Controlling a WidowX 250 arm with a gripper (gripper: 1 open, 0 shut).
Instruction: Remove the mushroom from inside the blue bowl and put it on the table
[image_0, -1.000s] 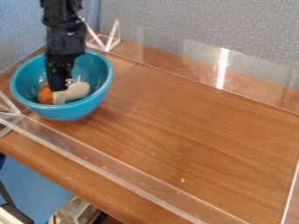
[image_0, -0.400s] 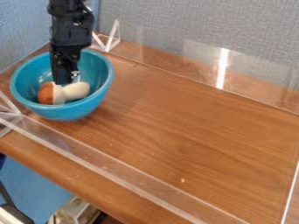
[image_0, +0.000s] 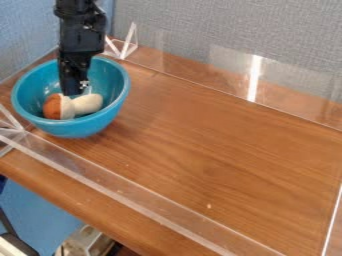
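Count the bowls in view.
1. The round glossy turquoise-blue bowl sits at the wooden table's far-left corner, under the gripper. None seems hidden.

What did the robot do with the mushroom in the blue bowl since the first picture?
The tool went from low down over the mushroom to a little higher, and it came up shut and empty. The mushroom now shows more fully and seems not to have shifted. It lies in the blue bowl, not lifted out. The bowl and the table stayed where they were.
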